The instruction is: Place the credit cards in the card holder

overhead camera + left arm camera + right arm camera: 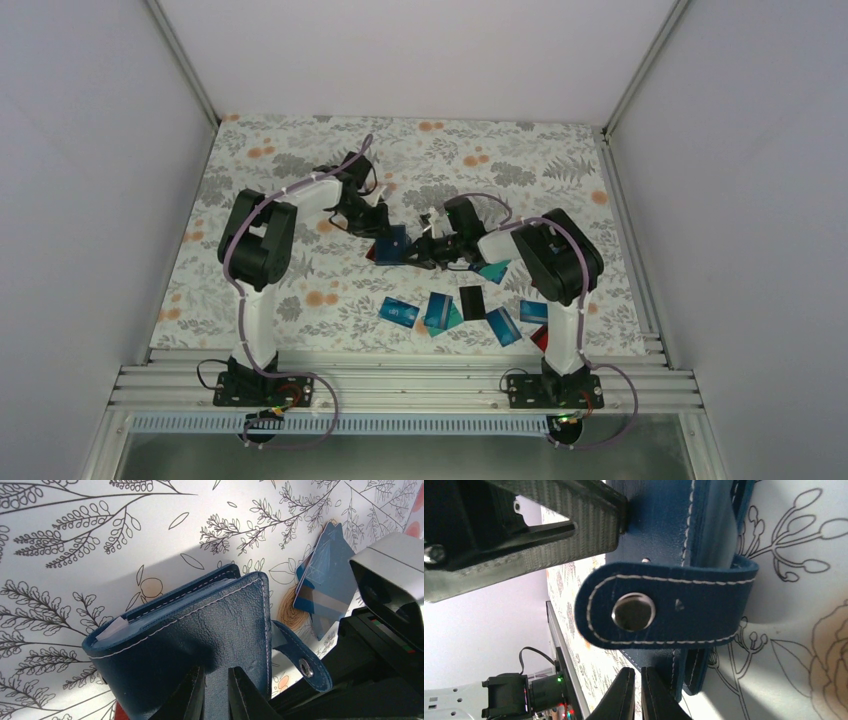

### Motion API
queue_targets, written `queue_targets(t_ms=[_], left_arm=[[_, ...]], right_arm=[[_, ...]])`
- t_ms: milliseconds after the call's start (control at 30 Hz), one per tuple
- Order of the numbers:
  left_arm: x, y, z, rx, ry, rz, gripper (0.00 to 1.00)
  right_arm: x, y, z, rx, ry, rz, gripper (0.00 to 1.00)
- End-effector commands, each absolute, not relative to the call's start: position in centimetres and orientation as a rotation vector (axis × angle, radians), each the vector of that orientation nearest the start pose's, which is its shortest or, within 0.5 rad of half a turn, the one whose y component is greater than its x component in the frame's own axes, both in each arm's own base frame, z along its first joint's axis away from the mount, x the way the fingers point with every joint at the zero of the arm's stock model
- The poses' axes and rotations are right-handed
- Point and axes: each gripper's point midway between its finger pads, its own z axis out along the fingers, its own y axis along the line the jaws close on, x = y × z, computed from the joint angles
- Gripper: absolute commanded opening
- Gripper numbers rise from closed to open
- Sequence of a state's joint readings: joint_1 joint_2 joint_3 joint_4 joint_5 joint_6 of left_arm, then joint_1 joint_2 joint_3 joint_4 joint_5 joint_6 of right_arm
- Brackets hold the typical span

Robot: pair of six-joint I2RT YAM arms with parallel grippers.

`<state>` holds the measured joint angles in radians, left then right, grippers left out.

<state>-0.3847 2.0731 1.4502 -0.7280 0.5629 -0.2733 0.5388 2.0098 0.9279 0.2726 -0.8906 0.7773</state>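
Findings: my left fingers (200, 695) are nearly closed, over the cover of the card holder (210, 625), about the middle of the table (300, 170) between my arms. My right fingers (631, 700) are fully shut just beside its unsnapped strap (664, 607), and nothing shows between them. The credit cards (440, 310) lie scattered toward the near edge, on the right half.

Recommendation: grip the holder firmly, with its mouth toward my right arm and the strap clear of it.

Not verifiable: whether the holder rests on the table or hangs lifted, or what it contains.
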Motion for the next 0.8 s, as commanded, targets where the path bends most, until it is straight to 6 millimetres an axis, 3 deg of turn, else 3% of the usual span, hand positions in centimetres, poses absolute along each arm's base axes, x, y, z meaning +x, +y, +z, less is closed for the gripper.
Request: queue_targets(t_ms=[0,200,333,767], left_arm=[[36.5,-24.2,3.9,0.238,2.995,-0.86,0.16],[37.0,-24.8,7.5,0.229,2.936,-0.861,0.34],[36.6,-25.5,8.5,0.227,2.927,-0.867,0.41],[35.8,-28.1,7.9,0.305,2.963,-0.837,0.41]], right_arm=[[29.9,33.2,1.7,-0.166,2.656,1.574,0.04],[29.9,33.2,1.5,-0.176,2.668,1.563,0.04],[29.8,33.2,1.3,-0.176,2.679,1.564,0.04],[29.9,33.3,1.2,-0.189,2.681,1.564,0.04]])
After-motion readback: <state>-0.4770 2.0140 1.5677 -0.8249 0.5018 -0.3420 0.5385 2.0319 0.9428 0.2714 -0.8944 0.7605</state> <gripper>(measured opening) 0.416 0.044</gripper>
